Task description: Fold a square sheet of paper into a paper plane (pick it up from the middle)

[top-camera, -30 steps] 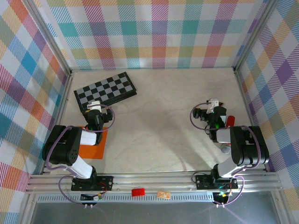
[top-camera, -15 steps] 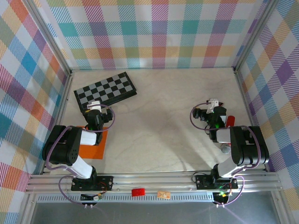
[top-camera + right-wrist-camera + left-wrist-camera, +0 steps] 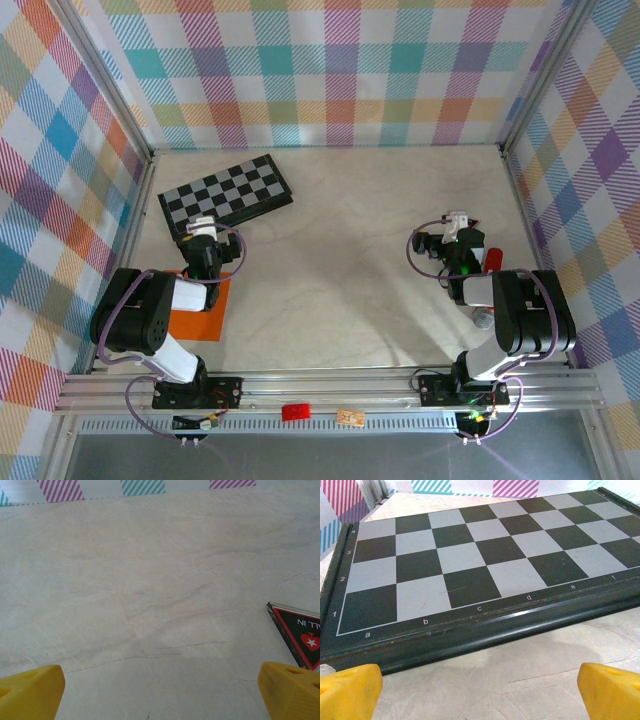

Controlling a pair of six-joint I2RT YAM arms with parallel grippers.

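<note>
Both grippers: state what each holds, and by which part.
Nothing is held. The left gripper is open before the checkerboard, the right gripper open over bare table; the square sheet of paper lies flat, partly beneath the left arm.

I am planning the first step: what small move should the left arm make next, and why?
Probably draw the left claw back over the middle of the square sheet of paper: it hangs open beyond the sheet, facing the checkerboard.

Both arms folded back low near their bases, left gripper point(image 3: 203, 226) jaws wide apart, right gripper point(image 3: 457, 222) jaws wide apart
</note>
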